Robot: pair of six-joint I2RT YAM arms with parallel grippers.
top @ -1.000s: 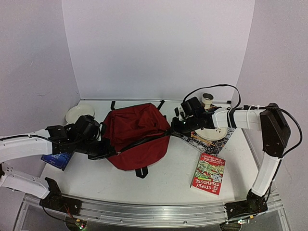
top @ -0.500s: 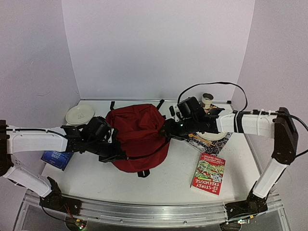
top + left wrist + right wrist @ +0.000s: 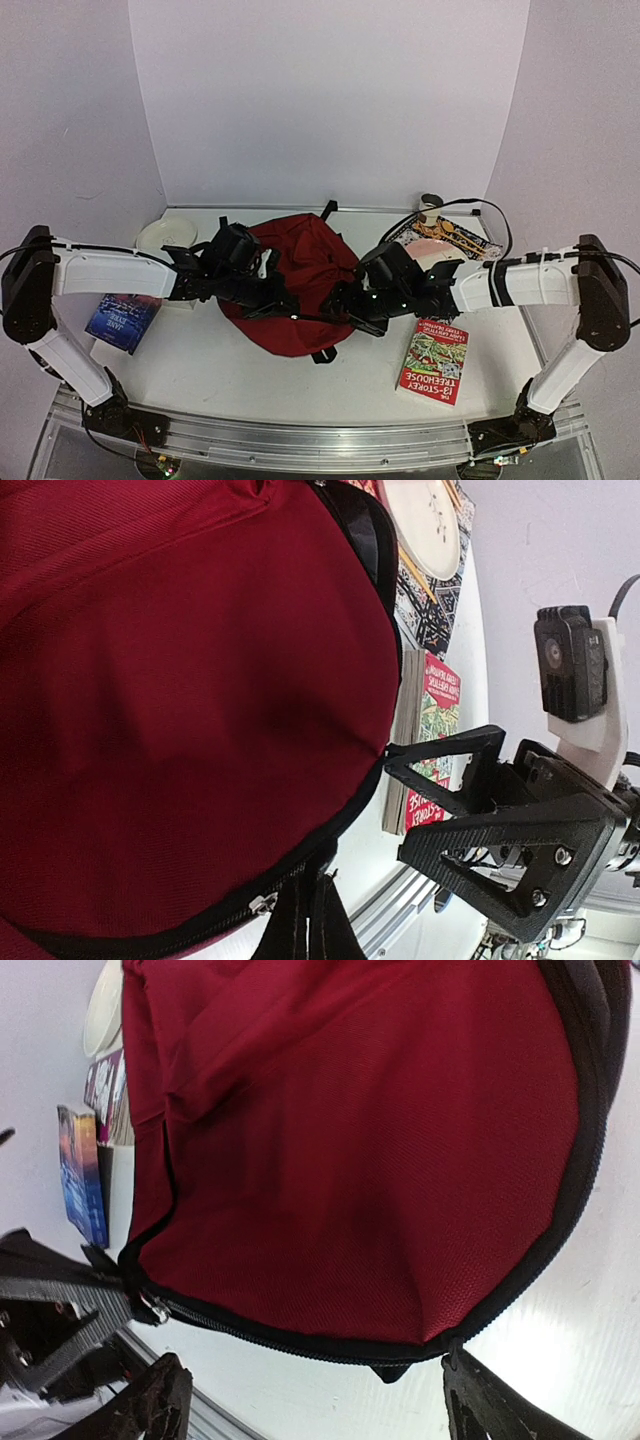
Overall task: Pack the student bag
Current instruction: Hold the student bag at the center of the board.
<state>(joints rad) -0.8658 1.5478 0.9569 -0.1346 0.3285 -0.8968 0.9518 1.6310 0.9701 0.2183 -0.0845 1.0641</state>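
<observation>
The student bag [image 3: 295,275] is a dark red backpack lying mid-table, its black zipper band along the near edge. My left gripper [image 3: 283,306] is at that near edge. In the left wrist view its fingers [image 3: 308,880] are pressed together on the bag's [image 3: 180,680] black zipper band, beside a silver zipper pull [image 3: 262,903]. My right gripper [image 3: 343,300] stands open just right of it. In the right wrist view its fingers [image 3: 320,1410] are spread wide below the bag's [image 3: 380,1140] zipper edge, holding nothing.
A red paperback [image 3: 434,360] lies at the front right, and a blue book [image 3: 122,320] at the front left. A white plate [image 3: 165,235] sits at the back left. A patterned book with a plate on it [image 3: 450,240] and a small cup [image 3: 431,205] are at the back right.
Both grippers have moved in along the bag's near edge toward each other. The right gripper has opened and let go of the zipper band. The bag has stayed in about the same place.
</observation>
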